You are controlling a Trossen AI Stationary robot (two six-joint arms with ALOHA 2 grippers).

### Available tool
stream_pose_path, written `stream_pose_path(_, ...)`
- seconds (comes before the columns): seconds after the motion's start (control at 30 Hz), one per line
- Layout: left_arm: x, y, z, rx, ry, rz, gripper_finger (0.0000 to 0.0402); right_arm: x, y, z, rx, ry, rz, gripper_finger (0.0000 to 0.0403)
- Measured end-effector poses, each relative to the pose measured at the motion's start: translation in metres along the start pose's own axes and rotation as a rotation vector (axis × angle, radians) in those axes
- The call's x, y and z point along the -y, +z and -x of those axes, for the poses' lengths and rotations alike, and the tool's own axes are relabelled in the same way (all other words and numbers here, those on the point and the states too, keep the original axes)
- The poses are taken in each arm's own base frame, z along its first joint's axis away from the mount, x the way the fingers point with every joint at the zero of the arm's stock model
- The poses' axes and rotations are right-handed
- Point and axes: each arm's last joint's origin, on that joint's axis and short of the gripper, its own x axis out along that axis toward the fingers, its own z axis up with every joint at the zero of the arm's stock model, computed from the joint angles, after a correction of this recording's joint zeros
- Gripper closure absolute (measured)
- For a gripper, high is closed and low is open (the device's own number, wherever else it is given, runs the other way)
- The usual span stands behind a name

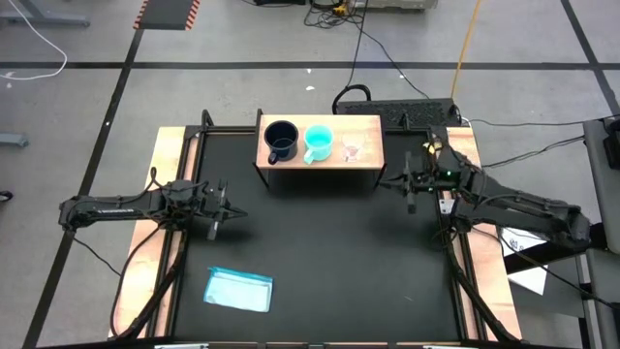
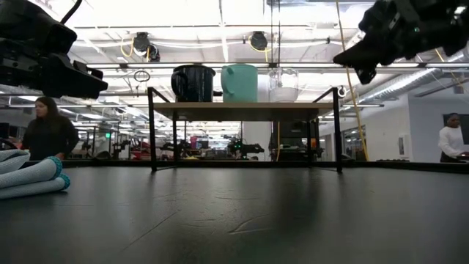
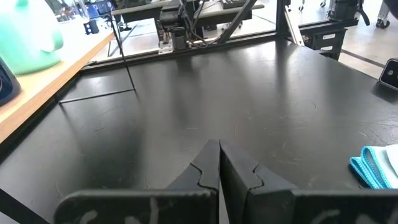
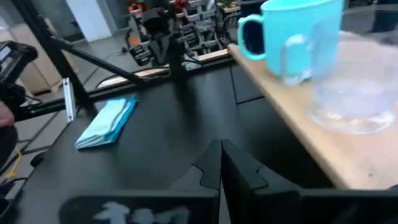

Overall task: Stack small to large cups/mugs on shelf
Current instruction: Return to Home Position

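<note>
The shelf (image 1: 320, 158) is a light wooden board on dark legs at the table's far middle. On its top a dark mug (image 1: 280, 141), a turquoise mug (image 1: 319, 142) and a small clear cup (image 1: 351, 149) stand side by side on their bases, from left to right. My left gripper (image 1: 231, 208) hovers shut over the mat, left of the shelf and nearer the front. My right gripper (image 1: 399, 184) hovers shut just off the shelf's right end, with the clear cup (image 4: 354, 87) and the turquoise mug (image 4: 292, 37) close ahead of it. Neither gripper holds anything.
A folded light-blue cloth (image 1: 239, 289) lies on the black mat near the front left. Light wooden strips (image 1: 145, 233) run along the table's sides. A power strip and cables (image 1: 407, 109) sit behind the shelf. People (image 2: 47, 132) stand in the room beyond.
</note>
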Motion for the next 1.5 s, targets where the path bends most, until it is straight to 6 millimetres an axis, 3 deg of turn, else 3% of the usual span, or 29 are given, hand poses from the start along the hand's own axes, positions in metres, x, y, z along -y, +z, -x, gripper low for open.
stream_pose_path(0.43, 0.000, 0.003, 0.000, 0.027, 0.005, -0.016, 0.0394, -0.002, -0.053, -0.013, 0.094, 0.047, 0.169, 0.0403)
stream_pose_path(0.63, 0.000, 0.006, 0.000, 0.063, -0.026, 0.044, 0.0394, -0.001, -0.058, -0.013, 0.114, 0.044, 0.245, 0.0403)
stream_pose_path(1.1, -0.003, 0.011, 0.001, 0.110, 0.040, -0.003, 0.0399, -0.001, -0.068, -0.012, 0.173, 0.077, 0.267, 0.0403)
stream_pose_path(1.23, -0.003, 0.013, 0.001, 0.127, 0.051, -0.019, 0.0400, -0.004, -0.057, -0.008, 0.310, 0.093, 0.280, 0.0403)
stream_pose_path(1.5, -0.004, 0.018, 0.002, 0.173, 0.090, -0.076, 0.0401, -0.005, -0.057, -0.007, 0.314, 0.129, 0.307, 0.0403)
